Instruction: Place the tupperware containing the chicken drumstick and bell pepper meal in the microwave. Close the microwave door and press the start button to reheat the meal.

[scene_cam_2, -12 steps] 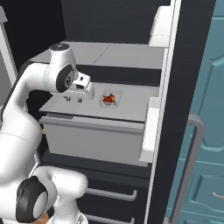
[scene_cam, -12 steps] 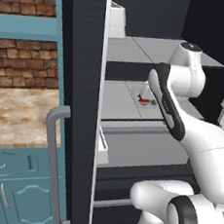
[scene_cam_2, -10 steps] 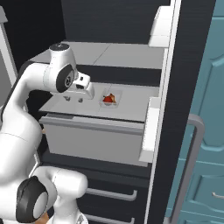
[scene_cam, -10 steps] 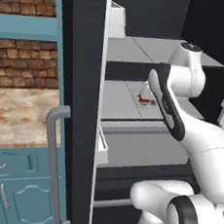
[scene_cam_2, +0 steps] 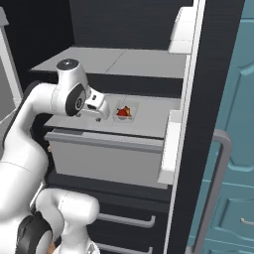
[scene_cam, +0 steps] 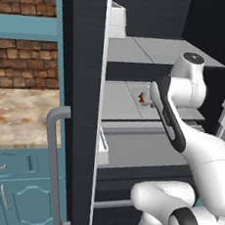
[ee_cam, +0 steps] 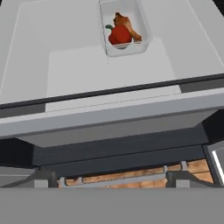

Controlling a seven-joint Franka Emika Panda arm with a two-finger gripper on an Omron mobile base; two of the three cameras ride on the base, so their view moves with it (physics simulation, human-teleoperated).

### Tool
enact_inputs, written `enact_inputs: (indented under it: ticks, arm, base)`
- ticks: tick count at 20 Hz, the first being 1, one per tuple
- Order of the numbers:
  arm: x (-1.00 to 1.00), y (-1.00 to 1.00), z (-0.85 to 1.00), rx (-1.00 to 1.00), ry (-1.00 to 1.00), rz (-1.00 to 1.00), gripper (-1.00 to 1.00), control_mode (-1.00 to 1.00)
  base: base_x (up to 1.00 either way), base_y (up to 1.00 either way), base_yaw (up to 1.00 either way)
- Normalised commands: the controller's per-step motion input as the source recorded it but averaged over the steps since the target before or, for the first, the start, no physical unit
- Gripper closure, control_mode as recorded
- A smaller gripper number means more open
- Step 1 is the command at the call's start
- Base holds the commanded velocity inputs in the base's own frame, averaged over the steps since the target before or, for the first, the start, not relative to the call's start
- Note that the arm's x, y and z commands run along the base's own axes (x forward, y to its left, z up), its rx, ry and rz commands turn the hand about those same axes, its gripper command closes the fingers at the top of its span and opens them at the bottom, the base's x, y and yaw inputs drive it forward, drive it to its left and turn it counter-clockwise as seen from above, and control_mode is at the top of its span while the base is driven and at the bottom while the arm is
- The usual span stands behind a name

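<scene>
**Claw released over fridge shelf**

The claw [scene_cam_2: 100, 118] hangs empty, jaws wide apart and touching nothing, above the left part of the grey shelf [ee_cam: 78, 65]. Just to its right, ahead of the fingertips, the tupperware [ee_cam: 123, 29] with drumstick and red pepper sits on that shelf.

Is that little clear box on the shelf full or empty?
Not empty: the tupperware holds a red pepper and browned chicken, uncovered.
</scene>
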Motion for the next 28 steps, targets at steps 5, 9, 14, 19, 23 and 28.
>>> enact_inputs:
  ticks: [5,9,14,19,23,28]
  arm:
    - [0.0,-0.18,-0.17,0.05,-0.12,-0.1,-1.0,-1.0]
    - [0.0,-0.22,-0.12,0.06,-0.16,-0.09,-1.0,-1.0]
    - [0.08,-0.02,-0.05,0.03,-0.22,-0.04,-1.0,-1.0]
    - [0.19,0.0,-0.04,0.01,-0.14,0.0,-1.0,-1.0]
    - [0.44,-0.03,-0.1,0.0,0.0,0.0,-1.0,-1.0]
    - [0.43,-0.02,-0.07,0.0,0.03,0.0,-1.0,-1.0]
  base:
    - [0.0,0.0,0.0]
    - [0.0,0.0,0.0]
    - [0.0,0.0,0.0]
    - [0.0,0.0,0.0]
    - [0.0,0.0,0.0]
    - [0.0,0.0,0.0]
